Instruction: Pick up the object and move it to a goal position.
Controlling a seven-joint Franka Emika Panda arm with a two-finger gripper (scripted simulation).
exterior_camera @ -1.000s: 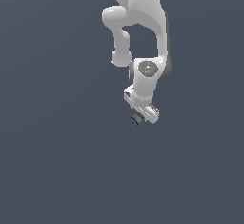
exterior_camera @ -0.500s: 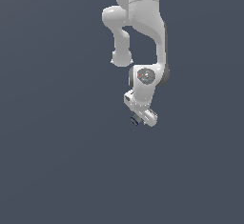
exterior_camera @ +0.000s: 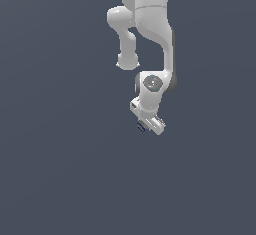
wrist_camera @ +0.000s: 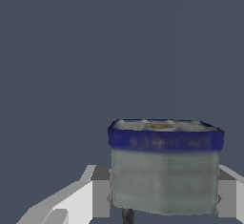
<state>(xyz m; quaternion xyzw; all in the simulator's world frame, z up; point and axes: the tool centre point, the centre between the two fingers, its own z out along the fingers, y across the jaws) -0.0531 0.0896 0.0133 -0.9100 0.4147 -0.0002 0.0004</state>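
In the wrist view the object (wrist_camera: 164, 170), a short grey piece with a dark blue rim and a tan-speckled end face, fills the gap of my gripper (wrist_camera: 164, 197). One fingertip pad (wrist_camera: 101, 189) lies against one of its sides. The other fingertip pad (wrist_camera: 228, 197) lies against the opposite side, so the gripper is shut on it. In the exterior view the object (exterior_camera: 141, 127) is a tiny dark speck just under the white hand, at my gripper (exterior_camera: 145, 125). The fingertips themselves are hidden there by the hand.
The white arm (exterior_camera: 150, 24) comes down from the top of the exterior view, with its wrist joint (exterior_camera: 152, 83) just above the hand. Around it lies a plain dark grey-blue floor (exterior_camera: 60, 169). No other object is in view.
The wrist and hand have come down a little onto the object over the last second. The object has stayed where it was.
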